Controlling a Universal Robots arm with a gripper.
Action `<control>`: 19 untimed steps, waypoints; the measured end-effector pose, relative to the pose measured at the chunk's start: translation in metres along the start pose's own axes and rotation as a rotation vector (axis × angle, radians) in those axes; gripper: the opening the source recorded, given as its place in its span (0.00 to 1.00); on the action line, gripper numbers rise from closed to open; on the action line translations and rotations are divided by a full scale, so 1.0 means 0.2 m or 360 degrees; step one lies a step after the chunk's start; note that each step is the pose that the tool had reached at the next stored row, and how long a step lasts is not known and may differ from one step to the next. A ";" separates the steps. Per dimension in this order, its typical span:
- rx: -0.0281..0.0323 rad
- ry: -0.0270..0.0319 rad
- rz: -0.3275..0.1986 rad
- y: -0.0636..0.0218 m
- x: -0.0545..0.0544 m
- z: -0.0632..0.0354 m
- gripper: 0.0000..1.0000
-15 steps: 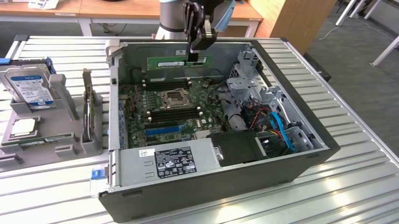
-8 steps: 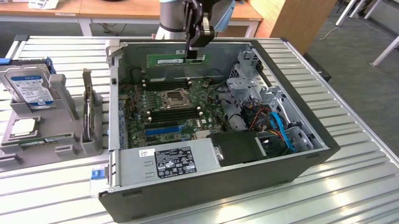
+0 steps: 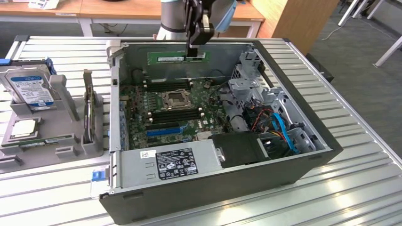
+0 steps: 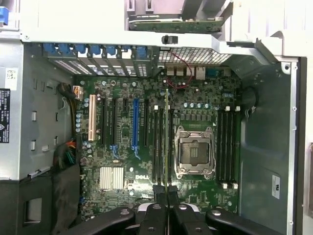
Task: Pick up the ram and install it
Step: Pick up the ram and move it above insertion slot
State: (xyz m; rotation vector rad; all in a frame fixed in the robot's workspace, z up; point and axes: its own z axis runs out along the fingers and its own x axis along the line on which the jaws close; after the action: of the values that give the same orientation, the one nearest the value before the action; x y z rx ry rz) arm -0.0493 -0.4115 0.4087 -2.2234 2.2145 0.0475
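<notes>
The ram (image 3: 176,57) is a long green stick held level above the back of the open computer case (image 3: 314,141), over the motherboard (image 3: 166,106). My gripper (image 3: 193,51) is shut on the stick's end toward the exterior view's right. In the wrist view the ram (image 4: 167,142) appears edge-on as a thin line running out from my gripper (image 4: 167,198). It hangs over the black memory slots (image 4: 159,147) beside the processor socket (image 4: 194,152). More memory slots (image 4: 227,147) lie on the socket's other side.
A grey fixture (image 3: 60,150) on the exterior view's left holds a blue-labelled hard drive (image 3: 28,87) and a square silver processor chip (image 3: 24,128). Inside the case are the power supply (image 3: 169,162), a drive cage (image 3: 248,84) and cables (image 3: 283,132). The case rests on a slatted metal table (image 3: 351,155).
</notes>
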 end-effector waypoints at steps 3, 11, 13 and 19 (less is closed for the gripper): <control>0.00008 -0.00001 0.0003 0.000 -0.02 0.001 0.12; 0.00013 -0.00001 0.0006 0.000 -0.03 0.001 0.12; 0.00013 -0.00001 0.0006 0.000 -0.03 0.002 0.12; 0.00013 0.00011 0.0006 -0.001 -0.03 0.014 0.12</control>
State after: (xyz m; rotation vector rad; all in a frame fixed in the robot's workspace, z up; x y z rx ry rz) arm -0.0492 -0.4056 0.4062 -2.2193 2.2185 0.0458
